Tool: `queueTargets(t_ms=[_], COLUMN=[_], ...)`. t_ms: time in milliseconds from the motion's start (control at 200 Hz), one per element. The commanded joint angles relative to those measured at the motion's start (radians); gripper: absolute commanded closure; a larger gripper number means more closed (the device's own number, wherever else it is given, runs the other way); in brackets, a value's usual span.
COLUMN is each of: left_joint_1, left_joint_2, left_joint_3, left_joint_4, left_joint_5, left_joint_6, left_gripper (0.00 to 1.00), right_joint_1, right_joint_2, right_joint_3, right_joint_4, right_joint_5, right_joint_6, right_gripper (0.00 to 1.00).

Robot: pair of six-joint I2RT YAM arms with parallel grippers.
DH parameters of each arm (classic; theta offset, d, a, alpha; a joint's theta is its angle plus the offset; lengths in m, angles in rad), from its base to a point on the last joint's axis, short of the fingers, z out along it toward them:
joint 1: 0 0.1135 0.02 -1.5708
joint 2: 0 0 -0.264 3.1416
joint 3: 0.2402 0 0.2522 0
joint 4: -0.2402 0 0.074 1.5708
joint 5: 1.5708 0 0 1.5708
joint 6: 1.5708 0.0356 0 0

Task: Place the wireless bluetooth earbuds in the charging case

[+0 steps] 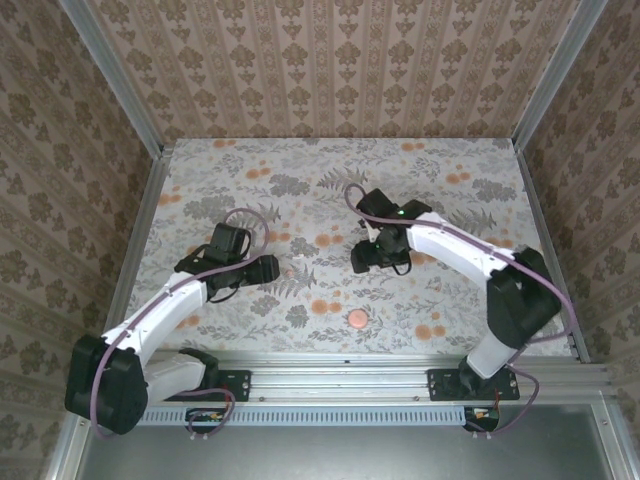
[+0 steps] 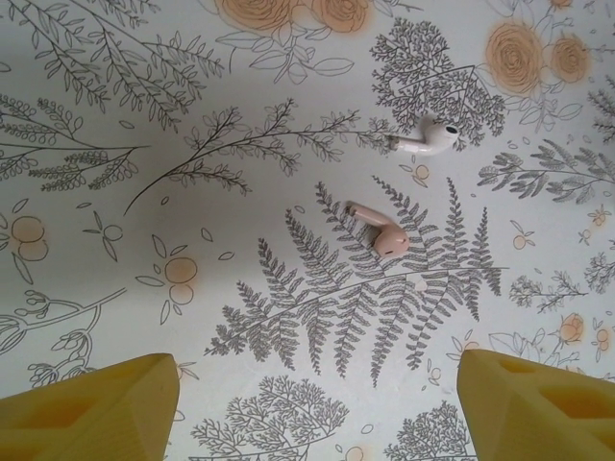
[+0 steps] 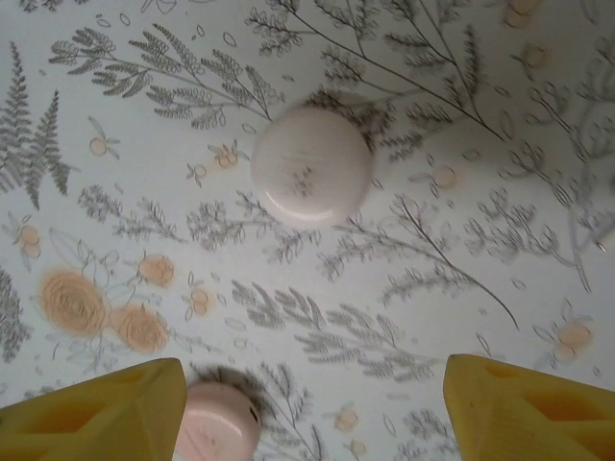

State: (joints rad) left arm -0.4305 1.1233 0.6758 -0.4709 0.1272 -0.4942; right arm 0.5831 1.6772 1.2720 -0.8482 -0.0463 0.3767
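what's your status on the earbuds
Left gripper open, pink bud and white bud ahead, loose on cloth. Right gripper open, white disc ahead. Nothing blocks the buds.

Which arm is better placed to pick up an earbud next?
Probably left. The left gripper, open, faces the pink earbud and the white earbud; the right gripper faces a round white disc.

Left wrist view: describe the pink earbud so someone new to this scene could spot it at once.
Find the large grey fern printed on the cloth ahead of the yellow fingers. The pink earbud lies on its upper fronds, stem pointing up-left. Its neighbour just beyond is a white earbud.
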Motion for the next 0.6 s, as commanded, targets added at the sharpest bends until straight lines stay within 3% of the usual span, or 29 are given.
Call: queueTargets(t_ms=[0, 360, 595], left_joint_1=[0.012, 0.027, 0.041], left_joint_2=[0.012, 0.036, 0.059], left_joint_3=[-0.015, -0.01, -0.013], left_joint_4=[-0.019, -0.032, -0.029], left_joint_5=[0.007, 0.026, 0.036], left_joint_6=[-0.006, 0.025, 0.033], left_gripper=[0.23, 0.26, 0.26], right_joint_1=[0.0, 0.003, 0.003], right_joint_2=[0.079, 0.296, 0.359], right_joint_3=[0.076, 0.197, 0.235], right_joint_4=[-0.072, -0.065, -0.056], right_joint_5=[0.051, 0.065, 0.056], right_joint_6=[0.036, 0.015, 0.004], right_gripper=[0.27, 0.23, 0.28])
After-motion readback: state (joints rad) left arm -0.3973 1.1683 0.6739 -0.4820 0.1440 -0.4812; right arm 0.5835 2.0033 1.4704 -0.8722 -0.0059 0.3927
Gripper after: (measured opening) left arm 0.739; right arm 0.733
